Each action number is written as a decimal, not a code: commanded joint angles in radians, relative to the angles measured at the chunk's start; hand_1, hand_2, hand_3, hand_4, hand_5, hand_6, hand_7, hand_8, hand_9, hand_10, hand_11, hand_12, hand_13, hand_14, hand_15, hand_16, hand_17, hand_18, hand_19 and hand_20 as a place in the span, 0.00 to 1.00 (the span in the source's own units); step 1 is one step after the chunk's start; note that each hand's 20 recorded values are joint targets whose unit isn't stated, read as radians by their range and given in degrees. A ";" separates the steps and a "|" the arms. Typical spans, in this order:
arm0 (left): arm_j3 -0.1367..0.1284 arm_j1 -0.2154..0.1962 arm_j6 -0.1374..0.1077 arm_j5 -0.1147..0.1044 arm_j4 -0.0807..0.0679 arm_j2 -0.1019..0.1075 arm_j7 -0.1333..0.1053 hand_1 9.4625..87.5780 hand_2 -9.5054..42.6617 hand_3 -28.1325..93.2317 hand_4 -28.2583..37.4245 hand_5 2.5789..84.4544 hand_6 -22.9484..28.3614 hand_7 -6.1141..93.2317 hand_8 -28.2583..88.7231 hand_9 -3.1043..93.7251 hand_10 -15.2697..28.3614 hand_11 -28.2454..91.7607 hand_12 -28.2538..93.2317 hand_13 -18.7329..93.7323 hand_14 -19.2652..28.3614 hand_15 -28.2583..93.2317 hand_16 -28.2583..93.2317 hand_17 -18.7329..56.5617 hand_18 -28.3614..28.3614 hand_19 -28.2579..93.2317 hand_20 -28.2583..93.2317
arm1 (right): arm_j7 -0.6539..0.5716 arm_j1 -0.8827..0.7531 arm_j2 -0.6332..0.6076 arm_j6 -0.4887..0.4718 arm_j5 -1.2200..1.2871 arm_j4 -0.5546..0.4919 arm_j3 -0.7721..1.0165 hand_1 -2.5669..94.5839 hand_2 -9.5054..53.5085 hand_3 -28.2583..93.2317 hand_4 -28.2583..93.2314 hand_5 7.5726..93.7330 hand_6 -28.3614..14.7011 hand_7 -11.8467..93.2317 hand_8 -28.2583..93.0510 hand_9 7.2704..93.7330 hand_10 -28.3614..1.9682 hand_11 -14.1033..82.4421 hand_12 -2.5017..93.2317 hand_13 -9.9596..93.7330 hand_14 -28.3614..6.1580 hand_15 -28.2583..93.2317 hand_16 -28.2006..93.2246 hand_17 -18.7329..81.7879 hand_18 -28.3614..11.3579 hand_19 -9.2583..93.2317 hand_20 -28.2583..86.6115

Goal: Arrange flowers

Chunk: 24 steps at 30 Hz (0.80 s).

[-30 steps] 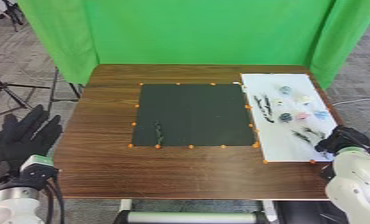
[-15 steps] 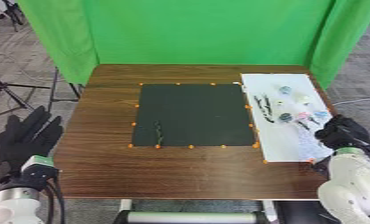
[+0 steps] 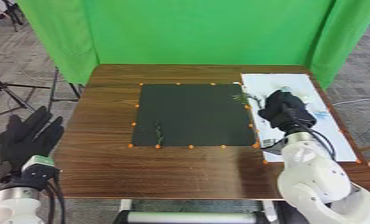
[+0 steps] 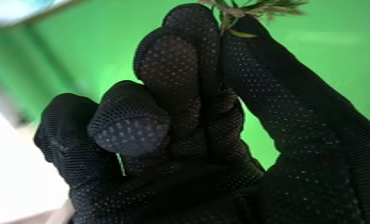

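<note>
A green sprig (image 4: 268, 9) is pinched between the thumb and fingertip of the right hand (image 3: 286, 109), at the black mat's (image 3: 192, 117) two o'clock edge. Another stem (image 3: 159, 133) lies at the mat's seven o'clock; the left hand (image 3: 27, 141) is spread at the table's (image 3: 199, 172) nine o'clock.

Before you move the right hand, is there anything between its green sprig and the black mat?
Nothing visible stands in the way: in the head view, the green sprig in the right hand is at the right edge of the black mat.
</note>
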State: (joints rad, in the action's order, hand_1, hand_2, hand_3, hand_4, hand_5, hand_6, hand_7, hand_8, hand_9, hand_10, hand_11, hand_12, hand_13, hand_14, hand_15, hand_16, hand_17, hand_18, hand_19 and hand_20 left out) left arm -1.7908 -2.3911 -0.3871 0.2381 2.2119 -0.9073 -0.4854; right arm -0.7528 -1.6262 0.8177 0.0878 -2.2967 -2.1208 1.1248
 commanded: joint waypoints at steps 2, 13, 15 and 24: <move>0.017 0.026 0.065 0.040 -0.021 0.002 0.041 0.25 0.50 0.80 0.00 0.45 0.61 0.23 0.15 0.32 0.66 0.49 0.30 0.37 0.72 0.61 0.14 0.17 0.73 0.54 0.30 | -0.030 0.242 0.173 -0.127 -0.030 0.096 -0.235 0.49 0.05 0.86 0.12 0.77 0.61 0.57 0.41 0.85 0.52 0.63 0.47 0.86 0.54 0.82 0.55 0.74 0.19 1.00 0.74; 0.033 0.056 0.079 0.046 -0.037 0.006 0.061 0.25 0.50 0.80 0.00 0.44 0.61 0.23 0.15 0.32 0.66 0.49 0.30 0.37 0.72 0.61 0.14 0.17 0.73 0.54 0.30 | -0.052 0.285 0.330 -0.248 -0.170 0.241 -0.371 0.50 0.05 0.85 0.13 0.78 0.60 0.56 0.42 0.86 0.51 0.63 0.47 0.86 0.53 0.81 0.55 0.74 0.17 1.00 0.75; 0.033 0.051 0.075 0.040 -0.035 0.013 0.058 0.25 0.49 0.80 0.00 0.44 0.61 0.23 0.15 0.32 0.66 0.49 0.30 0.37 0.72 0.61 0.14 0.17 0.73 0.53 0.30 | -0.052 0.287 0.349 -0.279 -0.188 0.268 -0.387 0.50 0.05 0.85 0.13 0.78 0.60 0.56 0.42 0.86 0.51 0.63 0.47 0.86 0.53 0.81 0.55 0.74 0.17 1.00 0.75; 0.031 0.046 0.103 0.044 -0.042 0.004 0.050 0.25 0.48 0.80 0.00 0.44 0.61 0.23 0.15 0.32 0.66 0.49 0.31 0.37 0.72 0.61 0.14 0.17 0.73 0.53 0.31 | -0.047 0.254 0.368 -0.321 -0.199 0.279 -0.403 0.50 0.04 0.85 0.13 0.78 0.60 0.55 0.42 0.86 0.50 0.62 0.47 0.87 0.53 0.81 0.55 0.74 0.16 1.00 0.74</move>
State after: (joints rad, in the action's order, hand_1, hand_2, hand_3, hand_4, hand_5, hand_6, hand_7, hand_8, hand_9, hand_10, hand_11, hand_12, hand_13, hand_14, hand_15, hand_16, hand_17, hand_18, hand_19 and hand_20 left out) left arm -1.7590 -2.3358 -0.3224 0.2784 2.1759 -0.8974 -0.4335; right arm -0.8056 -1.3418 1.1726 -0.2117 -2.5214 -1.8322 0.7312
